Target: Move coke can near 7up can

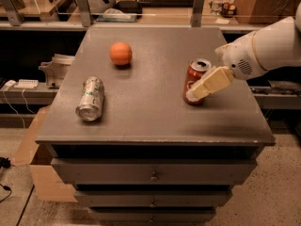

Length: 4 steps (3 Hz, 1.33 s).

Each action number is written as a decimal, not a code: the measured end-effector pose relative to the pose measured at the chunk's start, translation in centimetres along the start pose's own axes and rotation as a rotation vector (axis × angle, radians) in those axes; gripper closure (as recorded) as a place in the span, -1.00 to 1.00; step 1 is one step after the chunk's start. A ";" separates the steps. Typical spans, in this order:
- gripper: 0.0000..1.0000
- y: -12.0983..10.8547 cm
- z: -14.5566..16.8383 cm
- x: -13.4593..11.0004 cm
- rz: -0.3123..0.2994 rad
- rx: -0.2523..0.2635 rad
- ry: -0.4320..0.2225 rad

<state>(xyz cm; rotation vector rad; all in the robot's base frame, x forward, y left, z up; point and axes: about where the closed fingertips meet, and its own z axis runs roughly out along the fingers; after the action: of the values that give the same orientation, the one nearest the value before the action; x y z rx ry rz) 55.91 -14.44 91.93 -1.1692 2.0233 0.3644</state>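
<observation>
The coke can [191, 75], red with a silver top, stands upright on the right part of the grey cabinet top [150, 112]. The 7up can [91, 98], silver-grey with green markings, lies on its side on the left part, well apart from the coke can. My gripper [197, 89] comes in from the right on a white arm [268, 46]. Its cream tip lies across the front lower right side of the coke can.
An orange ball [121, 53] rests at the back left of the top, behind the 7up can. Drawers sit below the front edge. Shelving with clutter [141, 8] runs behind. A cardboard box [33, 149] stands on the floor at left.
</observation>
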 end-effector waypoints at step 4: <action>0.28 0.0 3.0 -1.1 0.012 -0.063 -0.080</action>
<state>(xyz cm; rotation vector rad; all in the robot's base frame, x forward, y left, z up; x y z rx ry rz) 57.64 -12.06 90.70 -1.1626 1.9630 0.4763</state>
